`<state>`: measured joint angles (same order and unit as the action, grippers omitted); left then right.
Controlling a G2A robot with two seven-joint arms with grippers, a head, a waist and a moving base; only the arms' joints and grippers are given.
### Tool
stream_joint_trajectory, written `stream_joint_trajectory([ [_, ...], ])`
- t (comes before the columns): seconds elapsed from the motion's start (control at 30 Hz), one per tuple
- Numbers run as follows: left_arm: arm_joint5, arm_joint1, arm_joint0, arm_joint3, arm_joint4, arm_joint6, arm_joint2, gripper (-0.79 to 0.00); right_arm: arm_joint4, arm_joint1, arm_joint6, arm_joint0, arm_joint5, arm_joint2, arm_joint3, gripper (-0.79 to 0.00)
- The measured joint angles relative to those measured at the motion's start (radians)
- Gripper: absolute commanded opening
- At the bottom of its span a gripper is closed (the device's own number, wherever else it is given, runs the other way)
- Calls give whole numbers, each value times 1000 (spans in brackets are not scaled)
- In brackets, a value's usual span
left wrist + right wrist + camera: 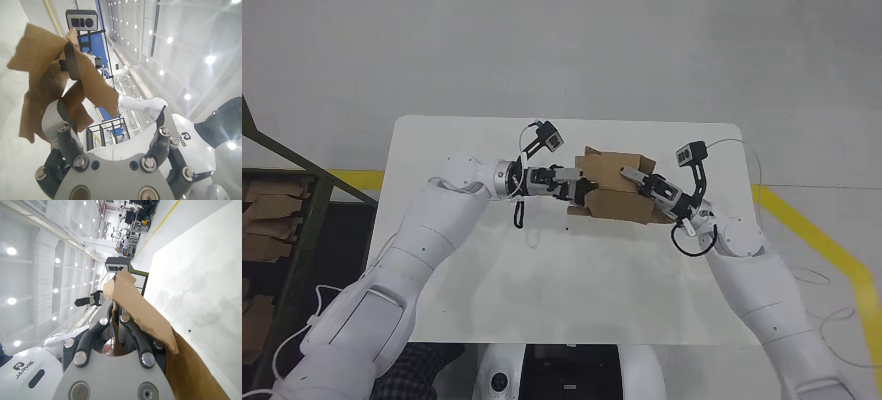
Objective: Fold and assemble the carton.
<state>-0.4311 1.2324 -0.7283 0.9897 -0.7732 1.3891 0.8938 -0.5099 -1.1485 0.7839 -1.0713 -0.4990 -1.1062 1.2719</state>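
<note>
Right gripper [114, 313] pinches carton [617, 195]; left gripper [112, 105] wide, 1 finger touching it.

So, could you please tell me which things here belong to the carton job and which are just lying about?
Job: carton; left gripper, open at its side; right gripper, shut on its wall.
Lying about: bin beside the table; cardboard pieces in it; yellow floor line.
</note>
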Motion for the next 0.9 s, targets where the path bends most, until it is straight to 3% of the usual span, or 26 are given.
stream_joint_trajectory([
  [0.37, 16, 11, -6, 5, 7, 12, -6, 0, 47, -13, -116, -11, -17, 2, 12, -785],
  [0.9, 41, 42, 21, -37, 7, 18, -35, 0, 77, -29, -182, -21, -14, 1, 28, -785],
])
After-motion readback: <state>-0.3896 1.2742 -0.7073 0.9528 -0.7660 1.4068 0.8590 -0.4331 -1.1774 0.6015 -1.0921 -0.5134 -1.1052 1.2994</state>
